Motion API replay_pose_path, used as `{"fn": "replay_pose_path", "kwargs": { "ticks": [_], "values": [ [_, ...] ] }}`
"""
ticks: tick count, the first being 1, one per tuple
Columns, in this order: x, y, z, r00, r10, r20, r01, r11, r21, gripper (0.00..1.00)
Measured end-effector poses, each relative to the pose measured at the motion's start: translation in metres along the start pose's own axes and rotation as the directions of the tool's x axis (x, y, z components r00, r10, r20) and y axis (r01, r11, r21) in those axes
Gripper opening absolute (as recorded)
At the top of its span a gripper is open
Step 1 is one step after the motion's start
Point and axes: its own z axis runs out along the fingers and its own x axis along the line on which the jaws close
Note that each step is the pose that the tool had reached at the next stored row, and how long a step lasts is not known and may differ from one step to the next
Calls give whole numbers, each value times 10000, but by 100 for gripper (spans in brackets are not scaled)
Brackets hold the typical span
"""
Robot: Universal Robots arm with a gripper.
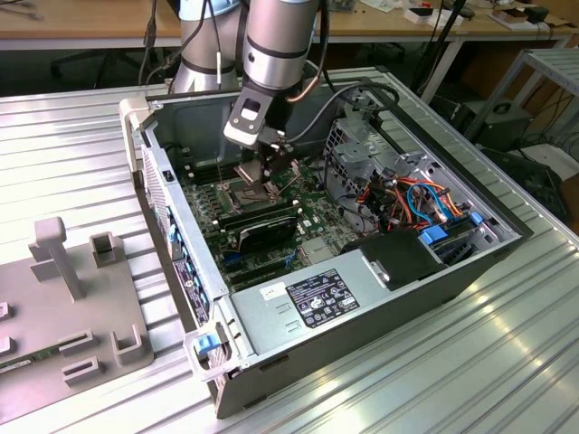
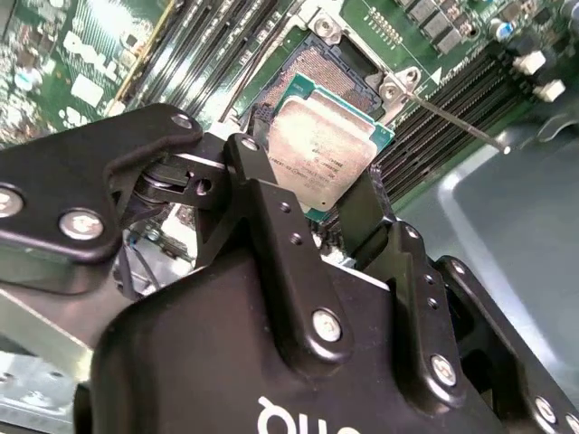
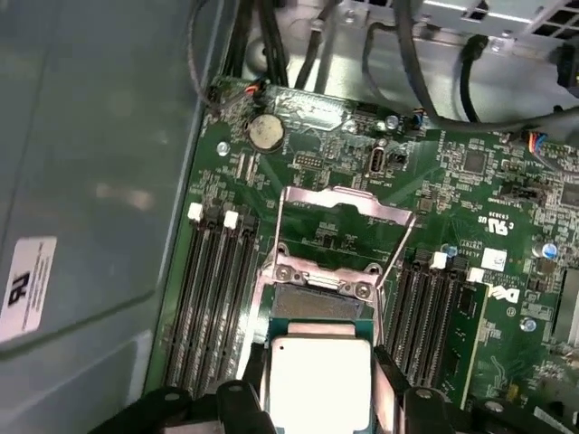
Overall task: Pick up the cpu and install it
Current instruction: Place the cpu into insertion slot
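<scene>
Black fingers [image 2: 264, 194] are closed on opposite edges of the cpu [image 2: 321, 149], which we judge the right hold: it is light and stiff, but fragile underneath. We see a dull silver lid on a green rim, hanging just over the open socket [image 2: 327, 65], its hinged frame [image 3: 348, 196] raised, on the green motherboard [image 3: 507, 181].

We see the arm [image 1: 276, 41] reaching down into an open computer case [image 1: 493, 258] that lies on a ribbed metal table [image 1: 452, 371]. Its gripper [image 1: 260, 174] hangs low over the green motherboard [image 1: 312, 212], just above a dark square socket [image 1: 246, 193]. A grey power supply [image 1: 303, 303] sits at the near end of the case, with orange and blue cables [image 1: 412, 194] bundled toward the exterior view's right. A grey fixture [image 1: 81, 303] with upright posts stands close beside the case on the exterior view's left
</scene>
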Motion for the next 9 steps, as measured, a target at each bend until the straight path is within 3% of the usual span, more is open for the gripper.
{"fn": "replay_pose_path", "kwargs": {
  "ticks": [2,5,6,7,8,9],
  "values": [
    [0,0,5,9985,550,14,-550,9985,-6,55],
    [0,0,9,9943,1063,27,-1063,9943,-12,55],
    [0,0,11,9916,1292,32,-1291,9916,-15,55],
    [0,-1,15,9847,1744,43,-1744,9847,-21,55],
    [0,-1,16,9823,1875,47,-1875,9823,-23,55],
    [0,-1,17,9822,1875,47,-1875,9823,-23,55]
  ]
}}
